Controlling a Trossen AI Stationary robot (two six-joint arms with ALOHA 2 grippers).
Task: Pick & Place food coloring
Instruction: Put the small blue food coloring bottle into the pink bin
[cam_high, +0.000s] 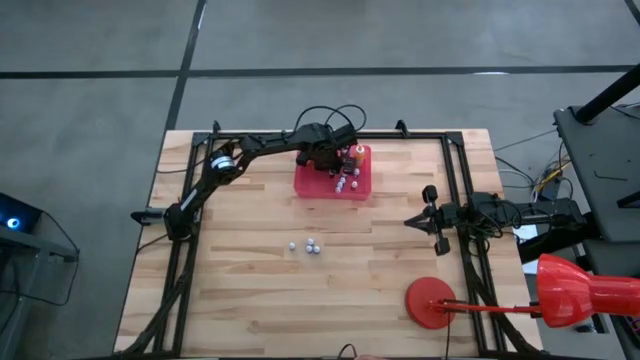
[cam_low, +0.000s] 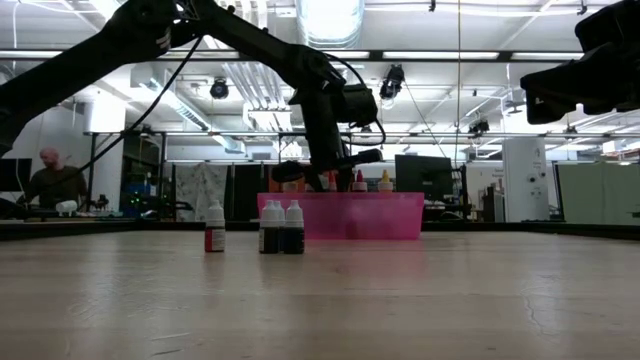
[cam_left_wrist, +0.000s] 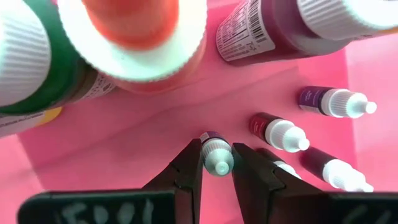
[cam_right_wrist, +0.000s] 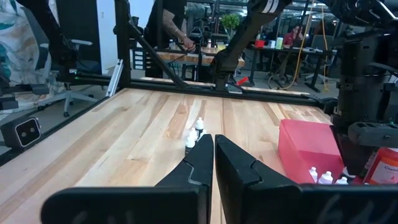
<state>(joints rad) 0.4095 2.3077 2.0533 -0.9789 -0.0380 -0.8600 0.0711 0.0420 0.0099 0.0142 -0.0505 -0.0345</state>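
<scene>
Overhead camera faces straight down; low camera looks level across the table (cam_low: 400, 300); both share the pink tray (cam_high: 310, 182).

high view: bottles in the red tray (cam_high: 306, 182) are specks, count and colours unreadable, left gripper (cam_high: 343, 160) covers part of them; left wrist view: big orange-capped bottle (cam_left_wrist: 134, 37) blurred and cut by top edge, label on the dark red bottle (cam_left_wrist: 261, 34) too small to read; low view: tray wall hides the bottles' lower parts
</scene>
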